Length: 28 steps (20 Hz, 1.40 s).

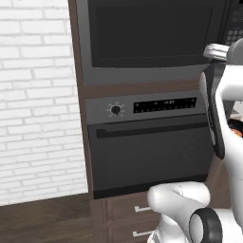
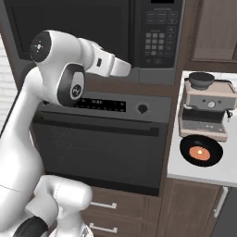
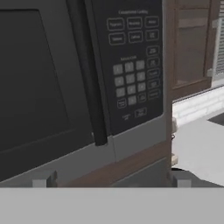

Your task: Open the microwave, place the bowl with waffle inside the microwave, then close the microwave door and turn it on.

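The microwave (image 1: 142, 76) is built in above the oven, and its keypad panel (image 3: 133, 65) is on the right. The microwave door (image 3: 35, 78) is closed, with a dark vertical handle (image 3: 87, 74) between the window and the keypad. My gripper (image 3: 110, 180) is open and empty. It hangs close in front of the microwave's lower right corner, its two fingertips (image 3: 41, 179) wide apart. The black bowl (image 2: 201, 150) with the orange waffle in it sits on the white counter (image 2: 203, 173) to the right, in front of the coffee machine.
An oven (image 2: 97, 143) with a knob (image 2: 142, 109) and display strip sits under the microwave. Drawers (image 1: 137, 209) lie below it. A coffee machine (image 2: 206, 104) stands at the back of the counter. A white brick wall (image 1: 35, 104) is on the left.
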Tool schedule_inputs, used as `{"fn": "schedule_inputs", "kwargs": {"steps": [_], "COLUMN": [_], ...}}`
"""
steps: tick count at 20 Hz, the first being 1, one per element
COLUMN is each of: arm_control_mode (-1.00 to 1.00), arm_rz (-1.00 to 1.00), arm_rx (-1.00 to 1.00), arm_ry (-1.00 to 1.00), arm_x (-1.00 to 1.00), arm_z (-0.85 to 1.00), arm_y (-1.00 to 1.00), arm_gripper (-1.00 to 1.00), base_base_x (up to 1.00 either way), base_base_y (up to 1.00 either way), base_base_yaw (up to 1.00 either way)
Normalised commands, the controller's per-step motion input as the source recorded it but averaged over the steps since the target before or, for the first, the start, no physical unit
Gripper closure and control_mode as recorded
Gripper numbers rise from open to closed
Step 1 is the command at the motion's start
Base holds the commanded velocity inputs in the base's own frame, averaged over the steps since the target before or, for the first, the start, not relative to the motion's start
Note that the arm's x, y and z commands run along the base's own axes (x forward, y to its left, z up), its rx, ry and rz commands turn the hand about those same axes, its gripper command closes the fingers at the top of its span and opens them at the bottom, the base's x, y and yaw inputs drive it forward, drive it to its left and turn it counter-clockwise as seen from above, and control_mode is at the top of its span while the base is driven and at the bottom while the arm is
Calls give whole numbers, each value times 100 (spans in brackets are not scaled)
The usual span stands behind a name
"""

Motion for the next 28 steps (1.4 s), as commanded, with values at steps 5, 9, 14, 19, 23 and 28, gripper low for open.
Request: {"fn": "schedule_inputs", "kwargs": {"steps": [5, 9, 14, 19, 23, 28], "arm_control_mode": [-100, -100, -100, -100, -100, -100], "arm_rz": [1, 5, 6, 16, 8, 4], "arm_rx": [8, 12, 10, 8, 0, 0], "arm_ry": [0, 0, 0, 1, 0, -2], "arm_x": [18, 20, 9, 15, 21, 29], "arm_z": [20, 31, 33, 12, -3, -15], "arm_y": [-14, -9, 0, -7, -19, -1], "arm_gripper": [-100, -100, -100, -100, -100, -100], "base_base_x": [0, 0, 0, 0, 0, 0], "base_base_y": [0, 0, 0, 0, 0, 0], "base_base_yaw": [0, 0, 0, 0, 0, 0]}}
